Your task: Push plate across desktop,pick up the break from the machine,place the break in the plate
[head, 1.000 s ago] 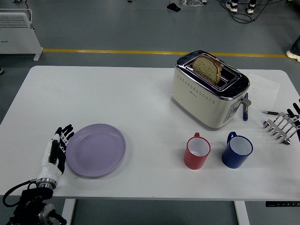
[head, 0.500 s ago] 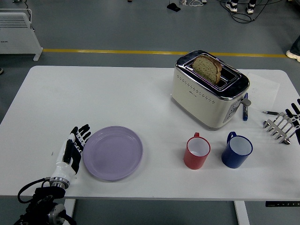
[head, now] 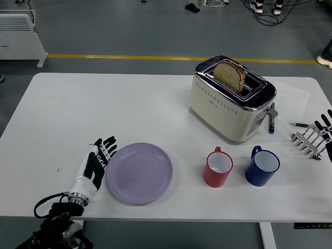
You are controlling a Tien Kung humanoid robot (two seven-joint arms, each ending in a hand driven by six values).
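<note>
The left robot hand point(head: 97, 161), fingers flat and holding nothing, pressed against the round lilac plate point(head: 139, 173) near the desk's front edge, apparently mid-push. Next came pushing the plate further to the right.

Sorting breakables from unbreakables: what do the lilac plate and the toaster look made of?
The round lilac plate looks like matte plastic or melamine: even colour, soft sheen. The cream toaster seems painted metal with polished chrome trim that mirrors its surroundings.

The left robot hand point(head: 96, 164) lay flat with fingers extended; the right robot hand point(head: 326, 126) showed only fingertips at the edge.
</note>
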